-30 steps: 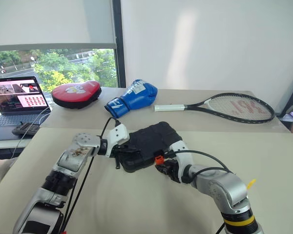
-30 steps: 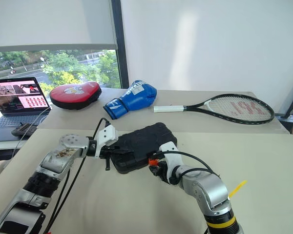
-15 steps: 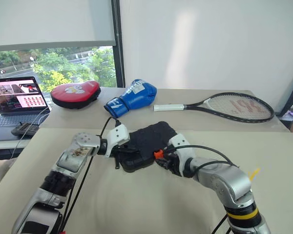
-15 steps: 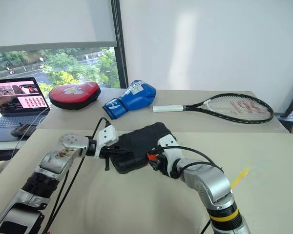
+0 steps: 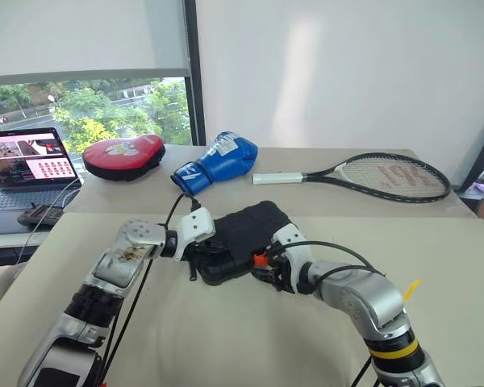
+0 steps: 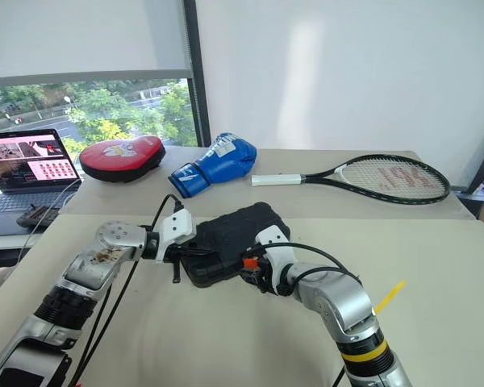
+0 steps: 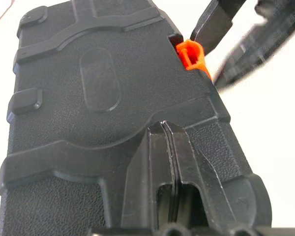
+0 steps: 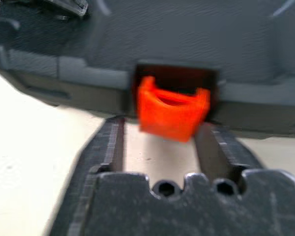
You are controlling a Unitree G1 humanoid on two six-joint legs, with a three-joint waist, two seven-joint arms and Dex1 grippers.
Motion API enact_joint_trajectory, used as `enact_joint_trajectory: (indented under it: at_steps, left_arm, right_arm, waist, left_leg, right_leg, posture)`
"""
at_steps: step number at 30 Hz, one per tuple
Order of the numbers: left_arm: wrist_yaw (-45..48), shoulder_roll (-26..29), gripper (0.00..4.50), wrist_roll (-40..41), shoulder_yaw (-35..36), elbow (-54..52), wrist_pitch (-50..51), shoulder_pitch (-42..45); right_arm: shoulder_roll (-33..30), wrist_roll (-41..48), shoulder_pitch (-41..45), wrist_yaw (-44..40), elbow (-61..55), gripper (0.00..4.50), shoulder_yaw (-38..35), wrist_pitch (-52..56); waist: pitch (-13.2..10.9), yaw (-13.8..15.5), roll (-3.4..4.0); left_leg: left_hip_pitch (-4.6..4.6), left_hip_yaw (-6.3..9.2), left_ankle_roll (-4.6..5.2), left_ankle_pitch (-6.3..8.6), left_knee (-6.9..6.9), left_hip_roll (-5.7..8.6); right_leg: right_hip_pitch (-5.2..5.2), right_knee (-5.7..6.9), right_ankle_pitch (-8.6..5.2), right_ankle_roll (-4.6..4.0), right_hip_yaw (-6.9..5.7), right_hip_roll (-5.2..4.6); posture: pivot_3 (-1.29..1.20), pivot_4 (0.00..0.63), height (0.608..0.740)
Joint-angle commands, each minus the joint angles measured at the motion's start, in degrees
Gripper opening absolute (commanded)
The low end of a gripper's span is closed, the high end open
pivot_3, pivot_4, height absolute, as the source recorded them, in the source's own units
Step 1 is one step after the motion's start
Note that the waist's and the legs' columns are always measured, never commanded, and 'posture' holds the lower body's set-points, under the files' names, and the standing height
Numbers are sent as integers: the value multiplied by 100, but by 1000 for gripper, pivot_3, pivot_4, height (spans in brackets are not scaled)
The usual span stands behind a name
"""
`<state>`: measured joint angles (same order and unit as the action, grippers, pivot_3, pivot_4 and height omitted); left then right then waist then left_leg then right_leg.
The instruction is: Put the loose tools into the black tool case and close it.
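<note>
Trouble is risked at the orange latch (image 8: 173, 113) of the closed black tool case (image 6: 230, 238) on the table (image 6: 226, 339) — pinned by the clenched left gripper (image 7: 168, 147), straddled by the parted right gripper (image 8: 168, 142) — should the fingers slip off.

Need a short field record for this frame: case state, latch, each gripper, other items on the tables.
case: black tool case lid down, on the near table
latch: orange latch on the case's front edge, sticking out, not flush
left gripper: left gripper shut, fingers together, resting on the lid
right gripper: right gripper open, one finger on each side of the latch
far table: tennis racket, blue boxing glove, red punch pad
side: laptop, screen on
</note>
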<state>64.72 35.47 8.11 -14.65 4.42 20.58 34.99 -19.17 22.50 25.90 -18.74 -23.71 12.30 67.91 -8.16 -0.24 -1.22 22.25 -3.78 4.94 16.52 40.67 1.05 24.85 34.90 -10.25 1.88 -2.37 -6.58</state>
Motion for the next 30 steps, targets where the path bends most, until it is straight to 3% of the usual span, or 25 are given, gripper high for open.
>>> enact_joint_trajectory:
  at_steps: [1,3,8,13,18,22,25,26,30]
  left_arm:
    - [101,70,0,-304,-458,210,251,-368]
    - [92,73,0,-306,-445,214,245,-380]
    - [83,53,0,-331,-422,272,207,-392]
    - [40,8,0,-361,-447,337,149,-394]
    - [22,-19,0,-380,-463,365,119,-388]
    - [5,-21,0,-383,-460,346,118,-404]
    - [2,-3,0,-372,-445,331,123,-420]
    - [-4,4,0,-370,-437,331,121,-428]
    - [-15,6,0,-370,-422,303,127,-477]
  right_arm:
    - [-244,17,-134,-41,-378,3365,-320,-1]
    - [-364,162,-266,-108,-663,3365,-490,120]
    - [-279,711,-538,-252,-1226,1954,-1230,454]
    - [18,675,-653,-28,-1122,121,-1499,116]
    - [419,248,-616,236,-356,15,-1146,-632]
    - [347,-174,-876,128,223,15,-378,-1025]
    - [297,-264,-1019,52,318,15,-251,-1191]
    - [281,-268,-1054,25,305,15,-253,-1218]
    - [149,-306,-1094,-83,231,15,-190,-1257]
  waist:
    - [0,12,1]
    - [1,47,2]
    - [6,84,10]
    - [7,87,13]
    - [9,90,17]
    - [27,74,11]
    - [46,47,6]
    - [62,48,5]
    - [109,51,25]
  left_leg:
    - [1,1,0,0,0,-1]
    - [3,4,2,1,0,1]
    - [7,4,4,6,-3,2]
    - [6,6,4,6,-5,0]
    - [5,6,4,6,-6,4]
    - [-5,6,5,6,-6,5]
    - [-58,7,3,8,-23,-6]
    - [-91,7,-44,28,-65,-6]
    - [-109,7,-55,29,-96,-6]
  right_leg:
    - [3,-2,0,0,0,-4]
    - [8,-4,-1,0,-3,-10]
    - [11,-6,-2,1,-5,-19]
    - [11,-8,-4,1,-10,-40]
    - [12,-8,-6,3,-15,-28]
    - [3,-9,-8,4,-14,-22]
    - [-50,-34,-57,7,-12,-40]
    - [-72,-62,-59,13,-10,-46]
    - [-79,-76,-46,41,-14,-43]
  posture:
    - [0,150,740]
    - [0,150,740]
    - [0,150,740]
    - [0,150,740]
    - [0,150,740]
    - [0,150,740]
    - [0,150,740]
    - [0,150,740]
    - [0,150,740]
